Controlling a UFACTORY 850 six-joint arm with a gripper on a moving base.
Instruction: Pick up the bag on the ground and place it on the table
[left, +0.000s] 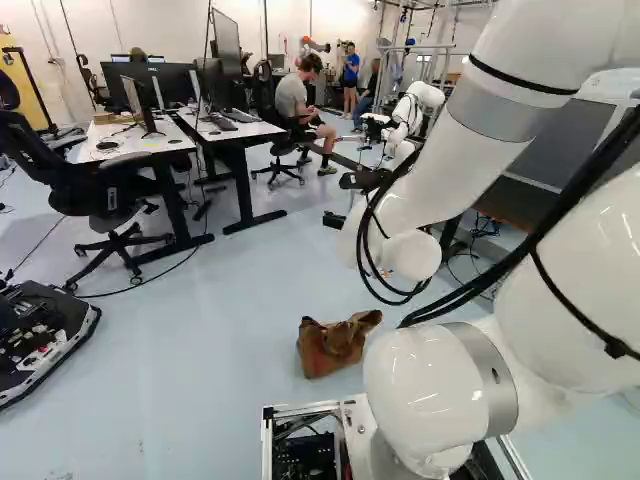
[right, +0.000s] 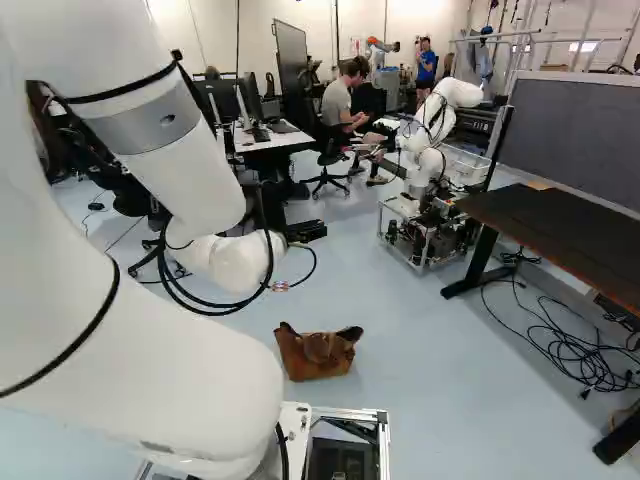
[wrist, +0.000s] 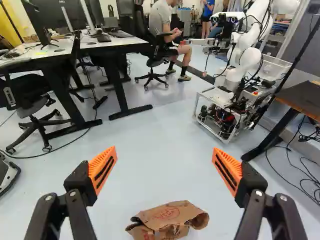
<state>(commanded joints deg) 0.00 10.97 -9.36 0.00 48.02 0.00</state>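
a crumpled brown paper bag (wrist: 167, 221) is showing a reddish oval print. wedge-shaped orange plastic pads (wrist: 103, 169) are displaying fine ridges and black slots. the smooth, rounded white arm (right: 140, 370) is wearing light grey bands and thin black rings. a smooth, flat floor (wrist: 160, 130) is showing plain pale blue, and a long rectangular tabletop (right: 590, 228) is showing very dark brown.
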